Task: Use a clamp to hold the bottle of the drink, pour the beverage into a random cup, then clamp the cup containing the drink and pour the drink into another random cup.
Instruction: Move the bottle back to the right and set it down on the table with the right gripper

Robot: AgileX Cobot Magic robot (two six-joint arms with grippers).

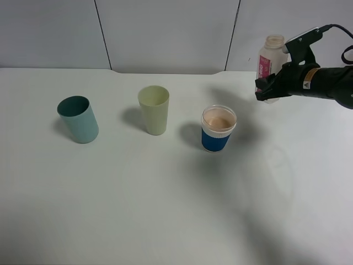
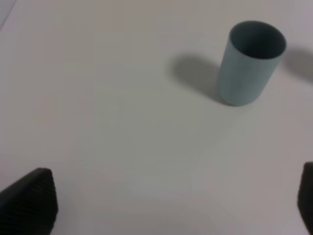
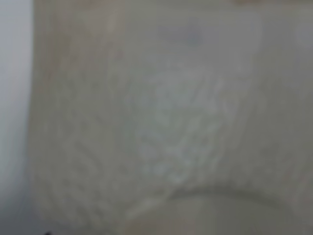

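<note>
My right gripper point(image 1: 268, 87) is shut on the bottle of the drink point(image 1: 272, 55), which stands upright at the back right with its wide neck open. In the right wrist view the bottle's pale side point(image 3: 161, 117) fills the frame, blurred. The blue-sleeved cup point(image 1: 219, 128) sits left of and nearer than the bottle, apart from the gripper, and holds light brown-pink beverage point(image 1: 218, 120). The teal cup point(image 1: 78, 118) stands at the far left. In the left wrist view my left gripper point(image 2: 168, 200) is open over bare table, some way short of the teal cup point(image 2: 250, 63). The left arm is outside the high view.
A pale yellow-green cup point(image 1: 154, 109) stands between the teal cup and the blue-sleeved cup. The white table point(image 1: 165, 210) ends at a grey wall behind the cups. The right arm's black body point(image 1: 325, 83) and cables reach in from the right edge.
</note>
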